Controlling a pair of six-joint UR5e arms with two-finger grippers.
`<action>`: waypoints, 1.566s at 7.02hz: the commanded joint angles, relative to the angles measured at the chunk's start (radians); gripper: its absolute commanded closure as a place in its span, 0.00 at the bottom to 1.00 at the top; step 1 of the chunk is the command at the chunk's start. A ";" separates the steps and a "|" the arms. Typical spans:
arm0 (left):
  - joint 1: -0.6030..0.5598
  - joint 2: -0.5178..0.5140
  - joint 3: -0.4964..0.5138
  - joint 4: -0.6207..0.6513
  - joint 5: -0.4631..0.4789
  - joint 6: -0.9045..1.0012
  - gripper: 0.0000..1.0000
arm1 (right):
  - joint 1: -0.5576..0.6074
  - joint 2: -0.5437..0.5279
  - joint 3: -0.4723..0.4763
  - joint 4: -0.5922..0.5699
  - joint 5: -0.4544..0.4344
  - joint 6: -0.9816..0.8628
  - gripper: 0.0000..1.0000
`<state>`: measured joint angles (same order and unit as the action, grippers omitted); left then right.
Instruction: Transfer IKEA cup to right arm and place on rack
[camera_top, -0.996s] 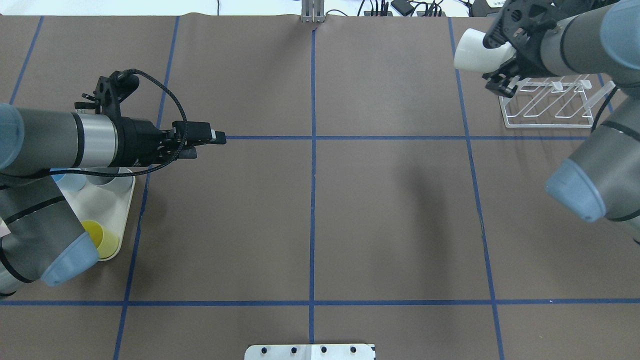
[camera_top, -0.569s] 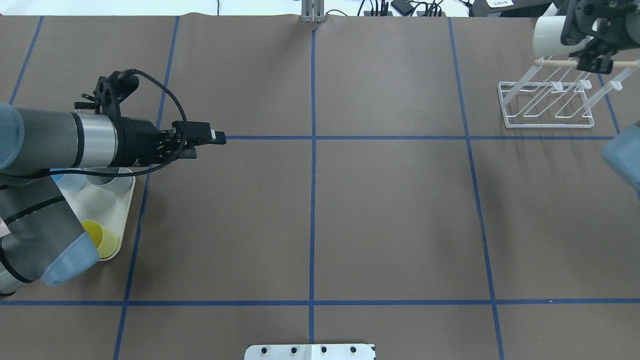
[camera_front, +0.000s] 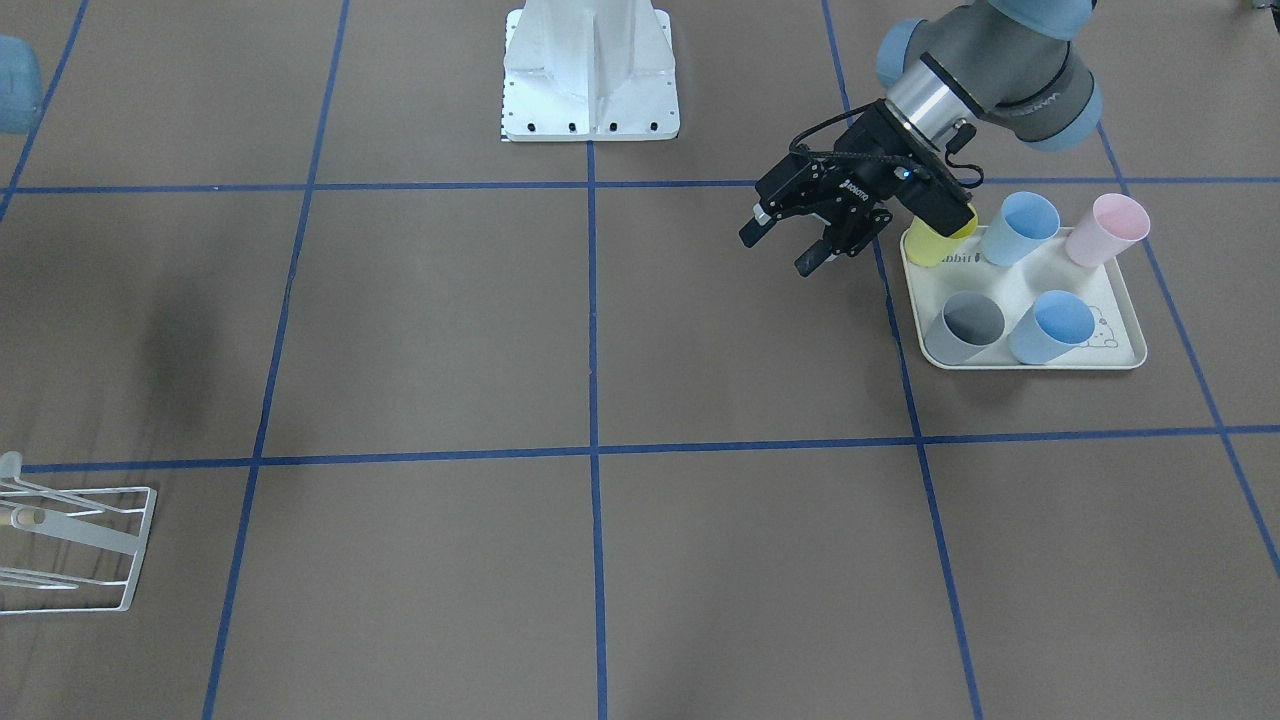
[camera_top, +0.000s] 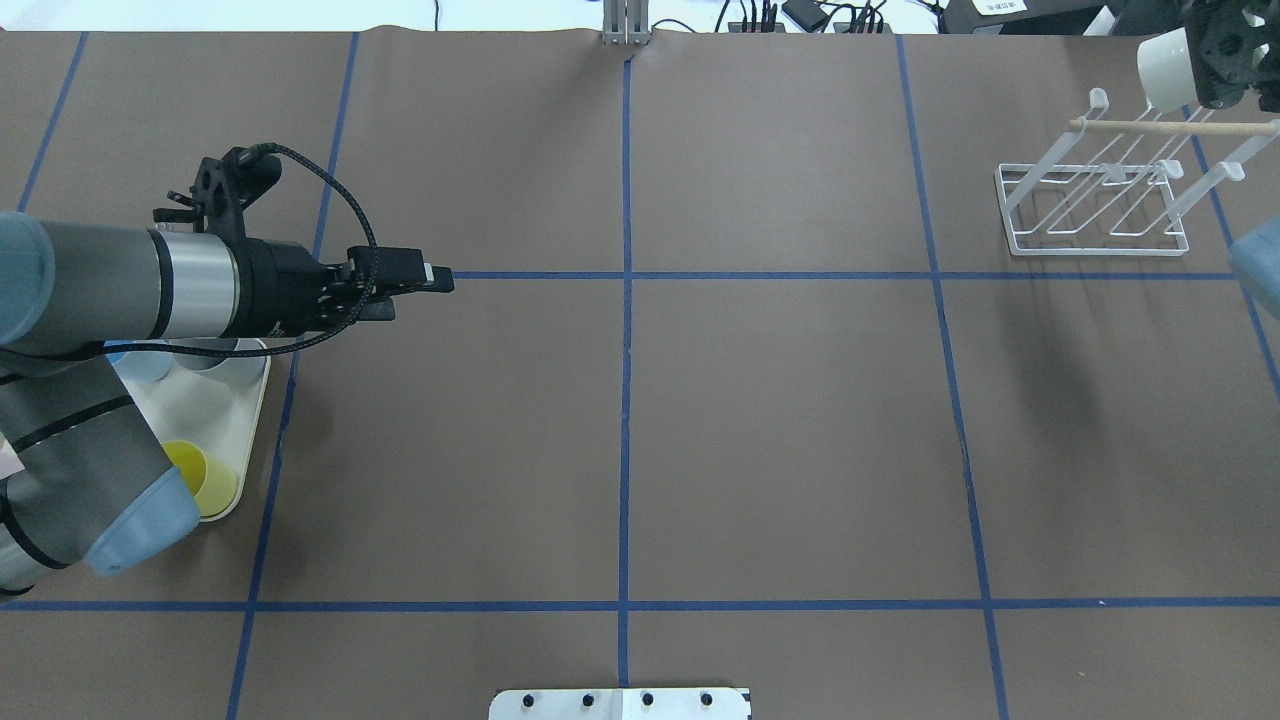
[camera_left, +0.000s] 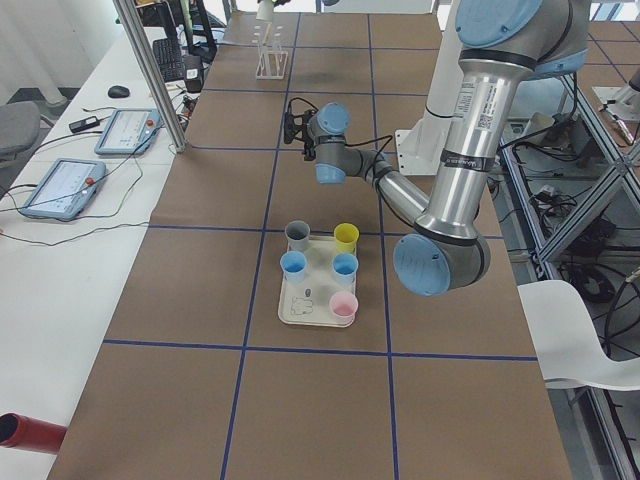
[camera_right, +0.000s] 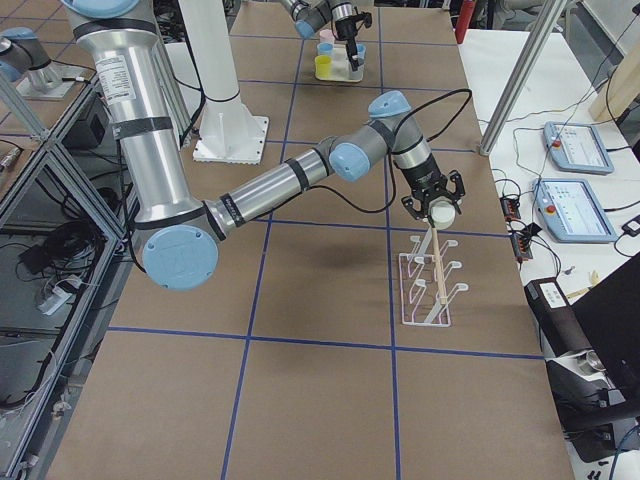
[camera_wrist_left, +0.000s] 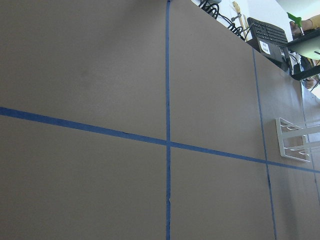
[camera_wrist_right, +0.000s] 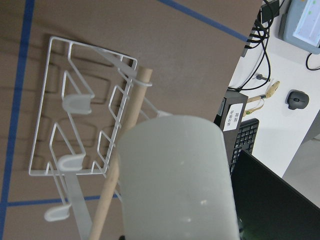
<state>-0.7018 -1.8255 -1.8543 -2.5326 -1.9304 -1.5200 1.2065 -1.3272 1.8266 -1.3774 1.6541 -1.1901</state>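
Right now the right tool (camera_right: 437, 206) is clamped on the white cup (camera_wrist_right: 175, 185), holding it up off the worktop (camera_top: 780, 420). Just below the tool stands the rack (camera_top: 1095, 212), its wooden rod (camera_wrist_right: 122, 160) running close under the cup; whether they touch cannot be told. Far across the worktop from it, the left tool (camera_front: 778, 250) hangs with its fingers spread apart, and a tray (camera_front: 1030, 363) of coloured cups sits just beside it.

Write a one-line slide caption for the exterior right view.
Right gripper holds a white cup over the wire rack.
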 joint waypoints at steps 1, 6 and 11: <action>0.001 0.000 -0.002 -0.002 0.001 -0.002 0.00 | 0.001 0.034 -0.062 0.003 -0.074 -0.129 1.00; 0.001 0.006 -0.002 -0.002 0.002 -0.003 0.00 | 0.001 0.063 -0.257 0.138 -0.082 -0.132 1.00; 0.002 0.006 0.000 -0.002 0.002 -0.003 0.00 | -0.016 0.083 -0.291 0.138 -0.140 -0.131 1.00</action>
<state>-0.6995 -1.8193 -1.8553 -2.5341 -1.9282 -1.5232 1.1949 -1.2537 1.5446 -1.2402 1.5221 -1.3213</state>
